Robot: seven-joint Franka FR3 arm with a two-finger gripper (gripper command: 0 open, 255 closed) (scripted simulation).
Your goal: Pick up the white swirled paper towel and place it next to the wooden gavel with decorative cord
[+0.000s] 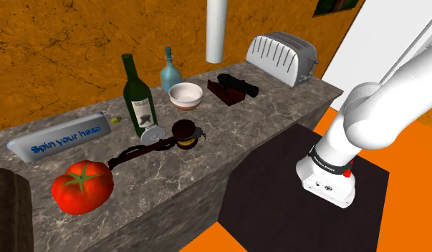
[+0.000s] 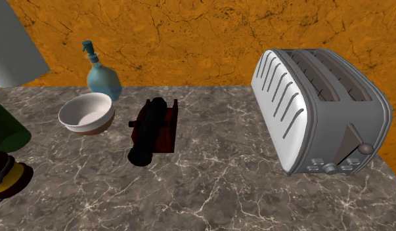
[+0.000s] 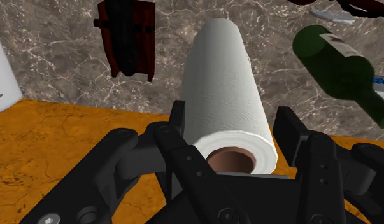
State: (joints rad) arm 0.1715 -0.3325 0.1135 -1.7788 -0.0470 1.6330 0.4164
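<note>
Pincer [image 3: 232, 114] gripping paper towel roll [image 3: 223, 76] between both fingers. Roll hanging above bench [image 1: 279, 107], shoulder view's upper centre. Gavel [image 1: 184, 133] lying lower right of it.

An orange cracked wall [image 2: 190, 39] backs a grey marbled counter [image 2: 222, 177] above orange floor [image 1: 415, 222].
</note>
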